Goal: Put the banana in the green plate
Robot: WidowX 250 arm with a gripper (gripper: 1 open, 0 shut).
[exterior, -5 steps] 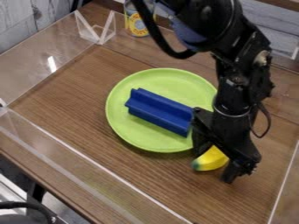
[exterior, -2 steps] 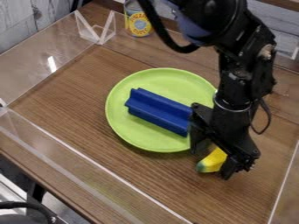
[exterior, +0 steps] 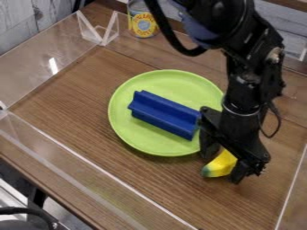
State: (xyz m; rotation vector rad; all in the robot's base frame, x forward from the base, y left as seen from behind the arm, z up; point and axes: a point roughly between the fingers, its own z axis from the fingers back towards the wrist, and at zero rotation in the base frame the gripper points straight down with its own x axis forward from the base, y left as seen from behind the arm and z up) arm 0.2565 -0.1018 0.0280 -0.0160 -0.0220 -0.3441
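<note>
The short, curved yellow plastic toy banana [exterior: 218,164] lies on the wood-grain worktop [exterior: 84,94] just outside the near right rim of the round lime-green plastic plate [exterior: 144,135], touching it or very nearly so. The black robot gripper [exterior: 228,162] points straight down over it, its jaws set either side of the fruit. They look spread wide around the banana rather than clamped on it, though the dark fingers hide the contact, so whether it is truly held I cannot tell. Coming straight down with the jaws astride the narrow body seems the sensible way to pinch something so stubby and smooth.

The banana is not yet in the plate, and the way there is short. The main thing in the way is the blue ridged plastic block [exterior: 163,114] lying across the middle of the plate (it takes up much of the flat floor). That leaves the near and right parts bare, which look the likeliest landing spots. Clear plastic walls [exterior: 72,171] fence the worktop, and a yellow-labelled container [exterior: 142,24] stands well apart at the back.
</note>
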